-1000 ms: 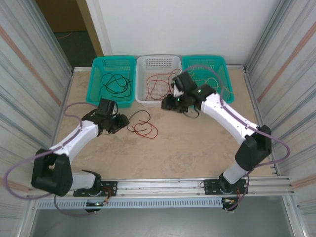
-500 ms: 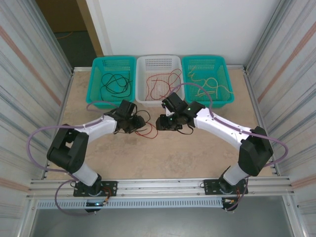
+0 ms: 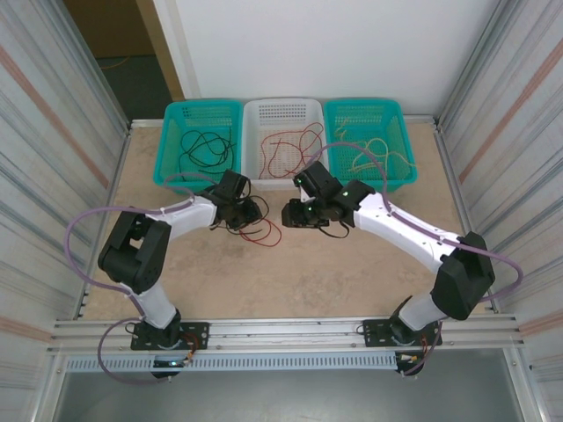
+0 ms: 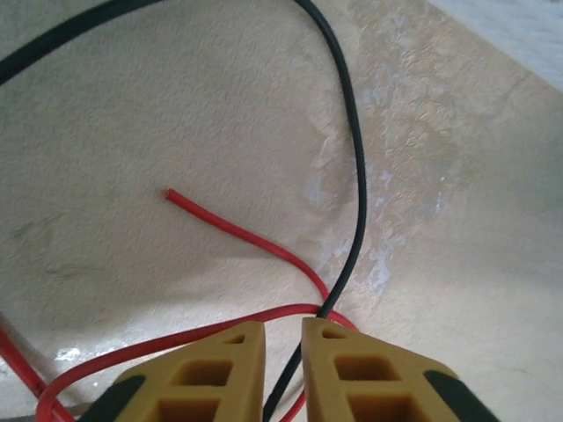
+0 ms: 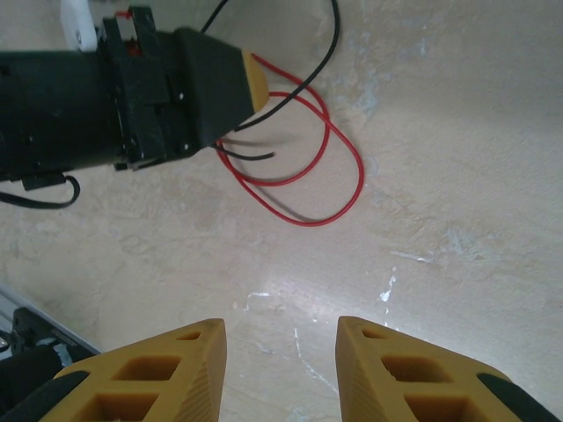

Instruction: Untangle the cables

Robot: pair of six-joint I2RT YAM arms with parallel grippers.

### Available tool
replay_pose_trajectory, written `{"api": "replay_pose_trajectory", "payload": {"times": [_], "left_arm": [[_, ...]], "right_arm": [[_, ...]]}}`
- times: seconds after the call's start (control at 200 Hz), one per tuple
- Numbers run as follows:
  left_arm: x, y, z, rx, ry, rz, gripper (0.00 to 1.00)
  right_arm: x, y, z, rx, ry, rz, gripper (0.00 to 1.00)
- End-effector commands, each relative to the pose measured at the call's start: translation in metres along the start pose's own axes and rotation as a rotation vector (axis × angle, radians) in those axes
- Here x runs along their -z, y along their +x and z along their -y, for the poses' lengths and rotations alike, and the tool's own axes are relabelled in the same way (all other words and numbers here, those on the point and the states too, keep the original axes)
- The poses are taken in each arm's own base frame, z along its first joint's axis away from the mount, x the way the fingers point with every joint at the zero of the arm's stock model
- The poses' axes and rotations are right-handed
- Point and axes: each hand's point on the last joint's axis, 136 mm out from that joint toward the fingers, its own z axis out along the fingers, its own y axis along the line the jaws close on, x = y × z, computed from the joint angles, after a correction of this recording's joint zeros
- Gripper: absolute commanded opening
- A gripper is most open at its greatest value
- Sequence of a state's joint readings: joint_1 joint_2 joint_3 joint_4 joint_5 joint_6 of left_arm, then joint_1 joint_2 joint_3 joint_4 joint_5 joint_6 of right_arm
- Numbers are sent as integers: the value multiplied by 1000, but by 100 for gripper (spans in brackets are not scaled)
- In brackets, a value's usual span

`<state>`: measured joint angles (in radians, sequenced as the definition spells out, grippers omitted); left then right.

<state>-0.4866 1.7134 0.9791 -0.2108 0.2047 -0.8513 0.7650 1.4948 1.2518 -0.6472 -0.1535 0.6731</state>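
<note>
Two loose wires are lying tangled on the beige stone-patterned table (image 3: 290,281) between the arms: a thin red cable (image 4: 237,230) and a thin black cable (image 4: 356,176). The left jaws are sitting right on the tangle, standing nearly together with only a narrow slot showing between the yellow pads (image 4: 251,352). The thin black cable is running into that slot from ahead and slightly right of the tips, crossing a red loop just in front of them. Whether the pads are pinching it I cannot tell, since the slot is looking wider than the wire. The red cable's cut end is lying ahead and to the left of these tips, touching nothing.

The right jaws are standing partly open, holding nothing and hovering over bare table. From them the red cable's loop (image 5: 339,189) is lying ahead, its long axis running away toward the left jaws, with a short black end beside it. The left jaws are much the nearer pair. By my judgement the coming move is turning on the black cable's line through their slot, with the right jaws needing to reach forward to the red loop
</note>
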Motion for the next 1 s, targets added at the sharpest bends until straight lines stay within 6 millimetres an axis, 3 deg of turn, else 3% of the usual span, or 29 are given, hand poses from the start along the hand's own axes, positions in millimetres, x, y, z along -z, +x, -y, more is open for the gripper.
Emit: {"api": "replay_pose_trajectory", "payload": {"times": [0.0,0.13,0.23,0.406,0.521,0.621,0.766,0.997], "left_arm": [[8,9,1,15,20,-19,18],[8,16,0,5,9,-29,30],[4,20,-3,6,-1,-46,32],[3,21,0,2,5,-52,22],[5,19,3,-9,11,-49,0],[13,19,12,-41,21,-49,0],[52,24,43,-160,38,3,0],[159,29,106,-264,270,162,0]], "right_arm": [[15,-11,1,-19,-5,43,37],[20,-14,3,-27,-9,52,37],[22,-15,4,-31,-10,56,37],[21,-13,6,-37,-8,56,37],[21,-13,6,-37,-8,59,36],[21,-14,6,-36,-8,60,34],[26,-19,8,-40,-8,78,34],[41,-33,17,-55,-9,126,34]]}}
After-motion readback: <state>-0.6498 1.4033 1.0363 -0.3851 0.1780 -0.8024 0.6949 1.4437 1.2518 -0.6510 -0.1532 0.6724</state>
